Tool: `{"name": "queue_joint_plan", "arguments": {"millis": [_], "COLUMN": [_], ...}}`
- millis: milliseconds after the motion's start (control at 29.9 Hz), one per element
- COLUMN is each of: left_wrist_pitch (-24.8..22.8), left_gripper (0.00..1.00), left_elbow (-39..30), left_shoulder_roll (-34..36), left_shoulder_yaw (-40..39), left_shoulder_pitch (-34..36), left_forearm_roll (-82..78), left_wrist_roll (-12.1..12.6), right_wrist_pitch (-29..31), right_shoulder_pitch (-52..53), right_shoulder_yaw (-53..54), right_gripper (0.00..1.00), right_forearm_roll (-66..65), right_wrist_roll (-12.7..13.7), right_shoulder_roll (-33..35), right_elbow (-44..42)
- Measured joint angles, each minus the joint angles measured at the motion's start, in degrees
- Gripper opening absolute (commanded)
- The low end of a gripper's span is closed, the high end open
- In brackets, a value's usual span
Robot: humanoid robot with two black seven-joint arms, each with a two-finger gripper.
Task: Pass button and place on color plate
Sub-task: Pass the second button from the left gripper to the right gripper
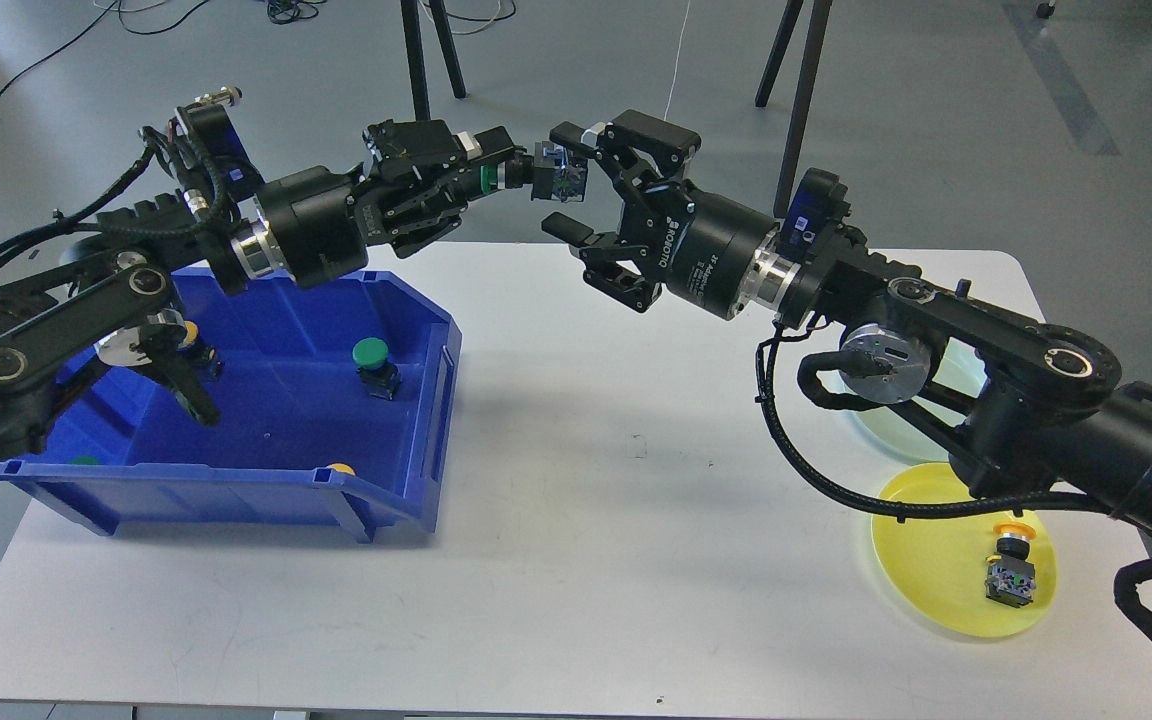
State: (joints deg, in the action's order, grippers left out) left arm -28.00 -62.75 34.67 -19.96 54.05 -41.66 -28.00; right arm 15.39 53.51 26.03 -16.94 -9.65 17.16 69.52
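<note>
Handover in mid-air, above table's [576, 480] far edge. L gripper [496, 172] is clamped on green button [536, 178], holding it by the cap end w/ the block end sticking out toward 3 o'clock. R gripper [568, 180] is spread wide, fingers above and below the block, not closed yet.

Risks:
- L lets go before R clamps → button falls to table or off the far edge.
- R fingers look slightly off-centre on the block; closing could twist it out.
- Both clamped and pulling → slip.

Green plate [861, 410] at 4 o'clock is mostly hidden under R arm, hard to place on. Yellow plate [921, 590] already has a yellow button [1011, 570]. Bin [406, 400] at 8 o'clock holds more.
</note>
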Motion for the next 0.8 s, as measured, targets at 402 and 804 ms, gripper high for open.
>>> {"name": "queue_joint_plan", "arguments": {"millis": [402,804], "left_wrist_pitch": [0.0,-0.1], "left_gripper": [0.03,0.88], "left_elbow": [-0.1,-0.6], "left_shoulder_roll": [0.0,0.1], "left_shoulder_yaw": [-0.1,-0.8], "left_shoulder_pitch": [-0.6,-1.5], "left_forearm_roll": [0.0,1.9], "left_wrist_roll": [0.0,0.1], "right_wrist_pitch": [0.1,0.1], "right_shoulder_pitch": [0.1,0.3], "right_shoulder_yaw": [0.3,0.3], "right_gripper": [0.04,0.01], "right_forearm_roll": [-1.5,-1.6], "right_wrist_roll": [-0.2,-0.6], "right_shoulder_roll": [-0.5,-0.2], "right_elbow": [-0.2,-0.1]}}
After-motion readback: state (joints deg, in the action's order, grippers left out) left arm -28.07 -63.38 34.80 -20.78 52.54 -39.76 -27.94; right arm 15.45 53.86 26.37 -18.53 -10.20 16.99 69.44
